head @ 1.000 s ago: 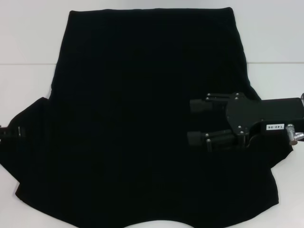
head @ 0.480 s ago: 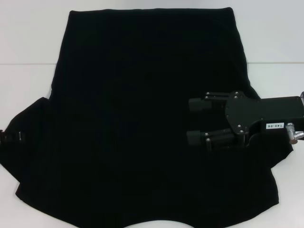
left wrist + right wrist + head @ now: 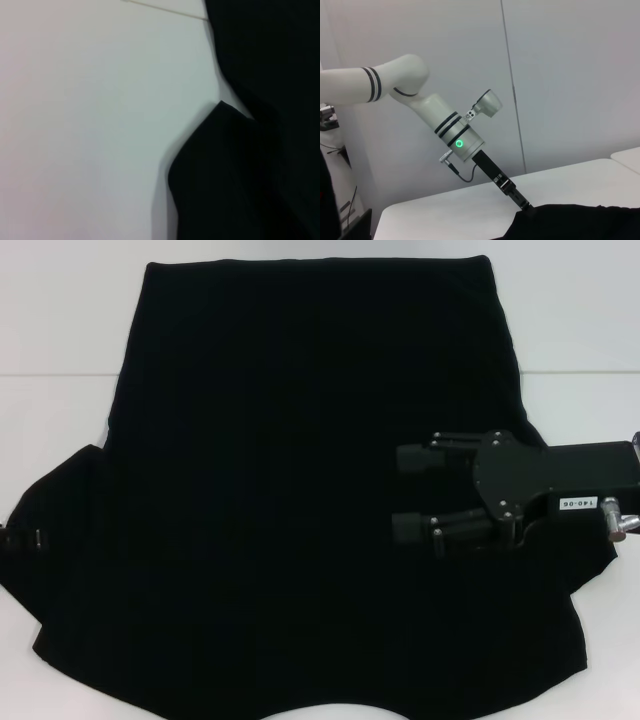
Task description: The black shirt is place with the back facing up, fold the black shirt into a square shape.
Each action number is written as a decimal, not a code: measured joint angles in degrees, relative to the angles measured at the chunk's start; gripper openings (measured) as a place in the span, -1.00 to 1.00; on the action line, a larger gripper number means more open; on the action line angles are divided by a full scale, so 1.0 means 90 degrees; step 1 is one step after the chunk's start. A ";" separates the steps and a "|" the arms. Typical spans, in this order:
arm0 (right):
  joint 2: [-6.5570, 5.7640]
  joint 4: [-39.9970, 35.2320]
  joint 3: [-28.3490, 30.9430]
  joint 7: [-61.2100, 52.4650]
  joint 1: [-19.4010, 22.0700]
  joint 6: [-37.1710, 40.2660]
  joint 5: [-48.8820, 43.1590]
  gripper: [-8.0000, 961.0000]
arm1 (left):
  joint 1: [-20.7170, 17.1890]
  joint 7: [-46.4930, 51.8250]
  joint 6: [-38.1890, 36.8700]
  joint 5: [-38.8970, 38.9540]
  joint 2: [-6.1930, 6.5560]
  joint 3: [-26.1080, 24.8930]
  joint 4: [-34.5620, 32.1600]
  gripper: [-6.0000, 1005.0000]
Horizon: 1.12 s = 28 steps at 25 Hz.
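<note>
The black shirt (image 3: 300, 500) is plain black fabric, spread flat and filling most of the white surface (image 3: 60, 420); no lettering shows on the upward side. Its straight hem edge lies at the far side, the body widens toward the robot, and the sleeves flare out at both sides. The near edge curves inward at the middle (probably the neckline). Few wrinkles can be made out.

The right gripper (image 3: 408, 492) hangs over the shirt's right half, just inside the right sleeve, pointing toward the middle of the shirt; its two fingers are spread apart and hold nothing.

The left gripper (image 3: 22, 539) is at the left sleeve's outer edge, barely visible against the fabric; I cannot tell whether it is clenched or released. In the right wrist view the left arm (image 3: 420, 107) reaches down to the shirt's edge (image 3: 570, 220), its tip right at the fabric. The left wrist view shows a sleeve corner (image 3: 225, 165) lying on the surface.
</note>
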<state>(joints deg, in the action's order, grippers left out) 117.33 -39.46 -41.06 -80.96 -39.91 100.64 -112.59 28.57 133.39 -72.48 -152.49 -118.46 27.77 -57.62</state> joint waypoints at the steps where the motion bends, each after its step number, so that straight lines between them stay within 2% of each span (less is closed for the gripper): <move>1: 0.0000 0.0000 0.0002 -0.0002 -0.0004 0.0000 0.0002 0.90 | 0.0000 -0.0001 -0.0007 0.0000 -0.0002 0.0039 0.0000 0.74; 12: 0.0007 -0.0065 0.0023 -0.0014 -0.0009 0.0017 0.0003 0.90 | 0.0008 0.0010 -0.0031 -0.0039 -0.0009 0.0363 -0.0005 0.73; 23: -0.0009 -0.0078 0.0033 -0.0018 -0.0009 0.0020 0.0056 0.90 | 0.0033 -0.0024 0.0062 -0.0209 -0.0006 0.0440 -0.0013 0.58; 28: -0.0010 -0.0078 0.0033 -0.0017 -0.0009 0.0020 0.0105 0.90 | 0.0043 0.0003 0.0211 -0.0381 -0.0015 0.0432 -0.0010 0.24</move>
<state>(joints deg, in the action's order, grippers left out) 117.24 -40.17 -40.76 -81.11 -39.99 100.82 -111.64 28.96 133.42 -70.59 -155.92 -118.60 31.66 -57.71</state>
